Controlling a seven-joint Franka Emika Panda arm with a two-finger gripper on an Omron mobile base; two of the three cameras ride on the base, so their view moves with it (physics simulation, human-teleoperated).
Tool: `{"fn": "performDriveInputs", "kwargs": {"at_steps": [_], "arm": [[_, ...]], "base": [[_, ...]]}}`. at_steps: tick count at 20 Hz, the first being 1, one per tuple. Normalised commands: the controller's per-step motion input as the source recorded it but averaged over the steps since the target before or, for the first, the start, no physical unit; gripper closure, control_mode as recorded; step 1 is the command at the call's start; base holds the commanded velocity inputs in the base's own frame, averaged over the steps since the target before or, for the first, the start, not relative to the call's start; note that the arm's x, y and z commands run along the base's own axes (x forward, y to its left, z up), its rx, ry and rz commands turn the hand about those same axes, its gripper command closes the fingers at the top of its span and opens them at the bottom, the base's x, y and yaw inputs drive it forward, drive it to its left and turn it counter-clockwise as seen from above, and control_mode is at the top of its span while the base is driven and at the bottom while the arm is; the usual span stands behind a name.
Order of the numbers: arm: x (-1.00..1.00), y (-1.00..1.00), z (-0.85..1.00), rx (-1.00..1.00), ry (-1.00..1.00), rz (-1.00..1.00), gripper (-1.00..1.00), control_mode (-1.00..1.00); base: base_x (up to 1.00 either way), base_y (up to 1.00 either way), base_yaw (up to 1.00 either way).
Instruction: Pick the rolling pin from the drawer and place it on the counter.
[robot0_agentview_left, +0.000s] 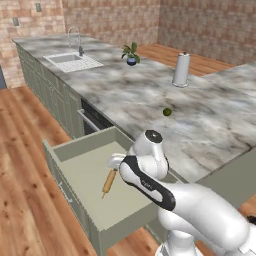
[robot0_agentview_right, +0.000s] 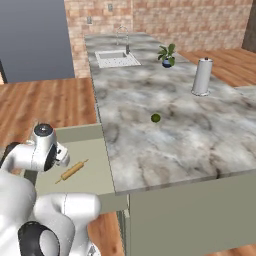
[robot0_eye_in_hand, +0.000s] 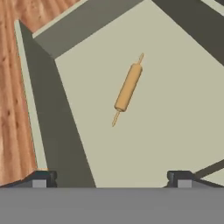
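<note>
Lying flat on the pale floor of the open drawer (robot0_agentview_left: 75, 150), the rolling pin (robot0_agentview_left: 109, 181) sits alone near the middle of the compartment, clear of all four walls. The gripper (robot0_eye_in_hand: 111, 177) hangs above the drawer with its jaws spread as wide as they go and nothing between them; in the hand view its two dark fingertips (robot0_eye_in_hand: 40, 178) stand far apart at the bottom edge. From there the pin lies ahead and below, roughly centred between the tips, but its long axis runs on a slant, top end leaning right, and not square to the line joining the two fingers. That slant looks like the thing the coming move depends on: the hand probably needs to roll so the fingers close across the thick wooden barrel and not along it or onto a thin handle, then descend. The counter (robot0_agentview_right: 175, 140), the marble slab where the pin must end up, lies beside the drawer, with a small green ball (robot0_agentview_right: 156, 118) resting on it.
</note>
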Motion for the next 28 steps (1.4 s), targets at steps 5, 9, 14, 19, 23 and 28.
{"fn": "performDriveInputs", "kwargs": {"at_steps": [5,9,14,19,23,28], "arm": [[0.57,-0.11,-0.37,-0.18,0.05,-0.28,-1.00,-1.00],[0.82,0.07,-0.27,-0.25,0.19,-0.19,-1.00,-1.00],[0.86,0.00,-0.17,-0.17,0.26,-0.02,-1.00,-1.00],[0.73,0.00,-0.14,-0.09,0.26,0.01,-1.00,-1.00],[0.29,0.17,-0.41,-0.13,0.16,0.00,-1.00,-1.00],[0.09,0.45,-0.56,-0.17,0.07,0.00,-1.00,-1.00]], "base": [[0.00,0.00,0.00],[0.00,0.00,0.00],[0.00,0.00,0.00],[0.00,0.00,0.00],[0.00,0.00,0.00],[0.00,0.00,0.00]]}}
